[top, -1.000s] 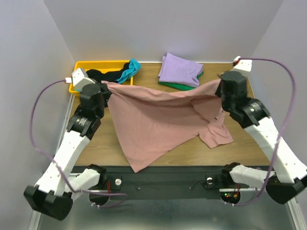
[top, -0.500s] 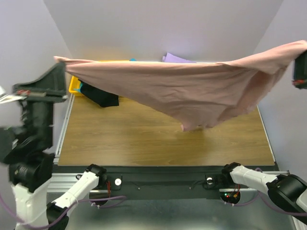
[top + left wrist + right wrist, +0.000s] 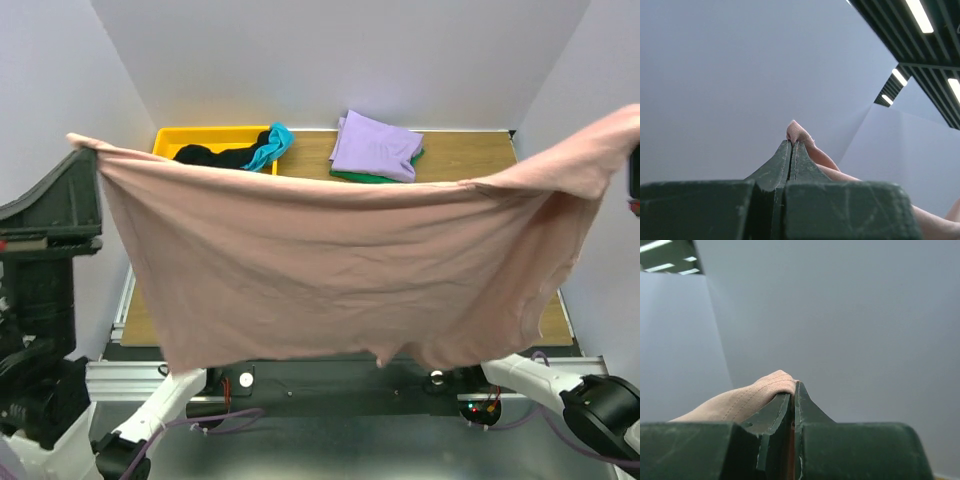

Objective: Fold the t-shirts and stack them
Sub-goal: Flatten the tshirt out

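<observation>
left gripper (image 3: 791, 146): we saw it raised high at the left edge of the top view. Its two fingers were pressed together on a corner of the dusty-pink t-shirt (image 3: 340, 280). In the left wrist view a small nub of pink cloth poked out just above the tips.
yellow bin (image 3: 200, 136): we found it at the far left corner of the table (image 3: 470, 155), behind the raised cloth.
black t-shirt (image 3: 215, 155): we saw it crumpled inside the yellow bin, toward the right half.
teal t-shirt (image 3: 273, 142): it lay beside the black t-shirt and, as we saw it, spilled over the bin's right rim.
dusty-pink t-shirt: we saw it stretched in the air between the two grippers, lifted off the table. Its top edge sagged in the middle and its lower edge hung in front of the table's near edge. The side facing the top camera looked plain to us.
lavender t-shirt (image 3: 375, 145): we saw it folded at the far middle of the table, right of the bin, lying on top of the green t-shirt (image 3: 350, 177).
green t-shirt: only a strip along its near and right edges showed beneath the lavender one.
right gripper (image 3: 794, 386): in the top view we could barely see it at the right edge. In the right wrist view its fingers were clamped on a hemmed fold of the dusty-pink t-shirt, which bulged to the left of the tips.
</observation>
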Motion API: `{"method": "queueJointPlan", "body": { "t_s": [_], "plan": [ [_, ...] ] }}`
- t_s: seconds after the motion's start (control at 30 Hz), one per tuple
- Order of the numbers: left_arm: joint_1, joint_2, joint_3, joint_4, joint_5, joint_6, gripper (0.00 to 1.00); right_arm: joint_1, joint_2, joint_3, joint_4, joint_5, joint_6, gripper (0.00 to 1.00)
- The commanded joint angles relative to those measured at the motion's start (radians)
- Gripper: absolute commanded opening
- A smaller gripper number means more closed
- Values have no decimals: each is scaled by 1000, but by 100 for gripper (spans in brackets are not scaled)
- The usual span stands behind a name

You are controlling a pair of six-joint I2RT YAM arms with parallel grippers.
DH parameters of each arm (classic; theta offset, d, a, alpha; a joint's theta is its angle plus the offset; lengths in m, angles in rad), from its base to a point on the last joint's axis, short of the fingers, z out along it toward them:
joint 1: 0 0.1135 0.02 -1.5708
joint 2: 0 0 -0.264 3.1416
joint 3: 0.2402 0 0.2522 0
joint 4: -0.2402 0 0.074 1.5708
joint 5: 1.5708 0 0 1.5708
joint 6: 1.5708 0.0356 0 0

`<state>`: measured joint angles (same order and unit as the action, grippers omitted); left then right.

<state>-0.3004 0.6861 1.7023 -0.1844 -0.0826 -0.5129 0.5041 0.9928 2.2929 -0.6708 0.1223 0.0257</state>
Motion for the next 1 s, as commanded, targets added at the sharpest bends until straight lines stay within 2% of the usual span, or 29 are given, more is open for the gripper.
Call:
{"method": "queueJointPlan", "body": {
  "t_s": [0.0,0.07,0.1,0.17,0.2,0.27,0.3,0.4,0.5,0.6,0.73,0.8,0.97],
  "plan": [
    [6,67,-131,48,-60,2,0,-4,62,-138,85,272,-82,0],
    [6,79,-212,88,-97,-6,0,-6,85,-231,121,399,-113,0],
    [6,101,-295,120,-139,-9,0,-6,111,-327,161,530,-141,0],
    [6,130,-383,158,-180,-27,0,-6,145,-422,206,658,-162,0],
    [6,171,-468,175,-195,-33,0,-6,179,-484,261,769,-171,1],
    [6,220,-556,265,-233,-41,0,-9,202,-642,325,842,-187,1],
    [6,246,-634,299,-238,-41,0,-16,216,-686,373,856,-184,1],
    [6,415,-742,420,-246,-41,0,-88,257,-831,419,728,-106,1],
    [6,545,-785,532,-235,-33,0,-186,335,-943,471,654,-29,1],
    [7,798,-718,546,-236,-32,0,-234,489,-975,497,602,19,1],
    [7,1005,-567,496,-212,-33,0,-279,703,-914,507,586,25,1],
    [7,1061,-499,478,-218,-35,0,-302,809,-880,507,596,33,1],
    [6,1156,-435,468,-263,-33,0,-329,917,-784,510,577,60,1]
  ]
}}
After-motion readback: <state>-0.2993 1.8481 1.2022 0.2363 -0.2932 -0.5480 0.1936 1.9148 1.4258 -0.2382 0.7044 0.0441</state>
